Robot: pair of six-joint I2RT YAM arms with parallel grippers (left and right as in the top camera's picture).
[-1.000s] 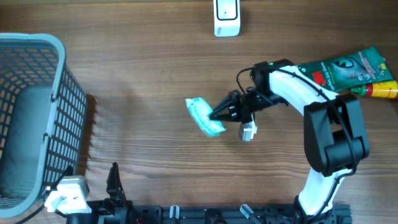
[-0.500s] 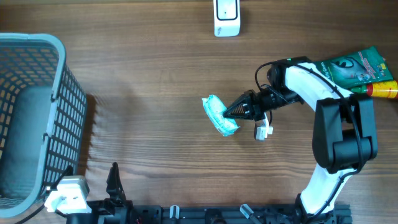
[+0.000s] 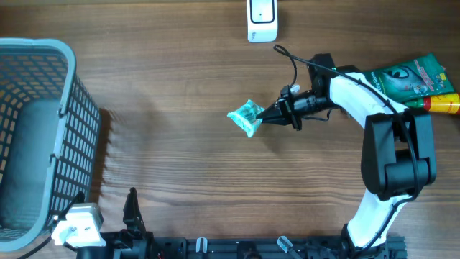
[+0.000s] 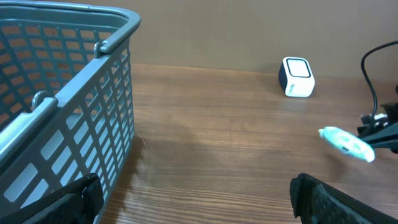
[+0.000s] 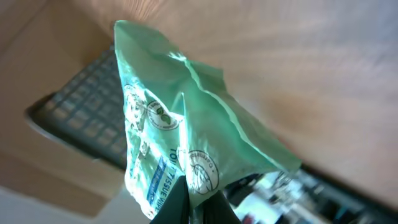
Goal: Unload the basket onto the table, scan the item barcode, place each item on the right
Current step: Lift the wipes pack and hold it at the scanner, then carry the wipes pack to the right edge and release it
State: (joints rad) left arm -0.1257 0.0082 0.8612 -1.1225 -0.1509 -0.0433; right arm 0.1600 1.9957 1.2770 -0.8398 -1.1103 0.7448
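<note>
The right gripper (image 3: 273, 114) is clamped on one corner of the packet (image 3: 244, 117), its jaws pinched together on the thin edge. In the right wrist view the green plastic fans out from the fingertips (image 5: 186, 202), crumpled, with round logos and a strip of blue print on the face turned to the camera. No barcode can be made out there. From the left wrist view the packet (image 4: 348, 143) appears to hang clear of the table (image 3: 180, 165), not lying on it.

The scanner (image 3: 261, 20) stands at the far edge, well apart from the packet and a little to one side of it. A green pouch (image 3: 402, 78) and a can (image 3: 442, 104) lie behind the right arm. The basket (image 3: 43, 49) sits at the far left, and the left gripper (image 4: 199, 202) is held high beside it, jaws wide apart and holding nothing.

The step in hand looks to be the carry: the item is picked up but not yet presented. The next move likely calls for bringing the packet up to the scanner and rolling the wrist until the barcode side faces its window. The thin corner grip could let the soft packet droop or twist during that move.
</note>
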